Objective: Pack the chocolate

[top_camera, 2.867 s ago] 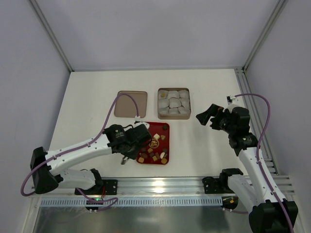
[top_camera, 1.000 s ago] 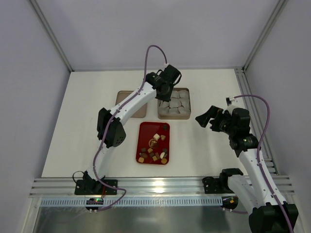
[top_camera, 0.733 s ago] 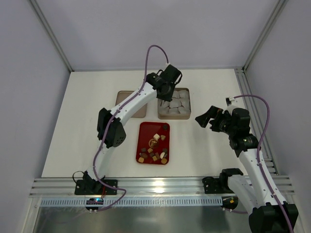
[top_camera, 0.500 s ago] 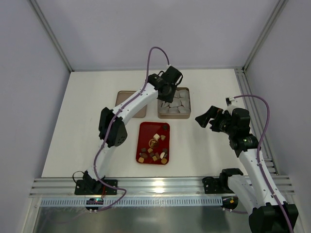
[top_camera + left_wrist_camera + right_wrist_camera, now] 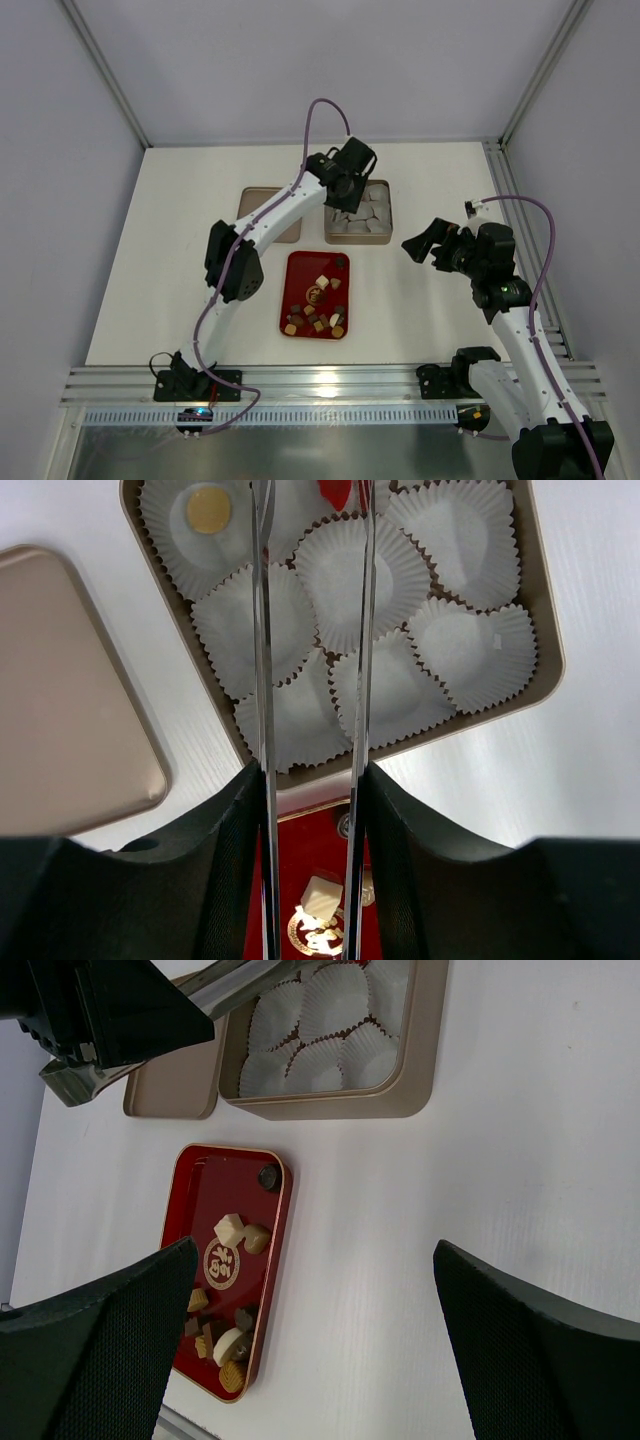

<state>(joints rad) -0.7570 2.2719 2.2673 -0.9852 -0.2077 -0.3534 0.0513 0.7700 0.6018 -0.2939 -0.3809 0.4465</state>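
The left gripper [image 5: 313,510], fingers moderately parted and empty, hangs over the gold tin [image 5: 540,650]; the right gripper [image 5: 422,238] gapes wide, idle. One tan and one red chocolate [image 5: 208,508] sit in paper cups [image 5: 168,525], the rest on the red tray [image 5: 292,270]. Low fingers could snag the flimsy cups.

The desk [image 5: 180,250] is matt white with a faint streaked grain. The tin [image 5: 540,630] and the lid [image 5: 70,700] are gold-toned metal with a soft satin sheen. The cups [image 5: 470,655] in the tin are thin white pleated paper. The tray [image 5: 200,1200] is glossy red, lacquer-like, with a gilt rim. The chocolate [image 5: 230,1228] looks smooth and mostly matt. The left gripper [image 5: 313,510] has thin, mirror-polished metal jaws set in matt black plastic. The right gripper [image 5: 315,1330] has black jaws with a rough, mesh-like texture. A ribbed bare-aluminium rail [image 5: 330,380] runs along the desk's near edge.
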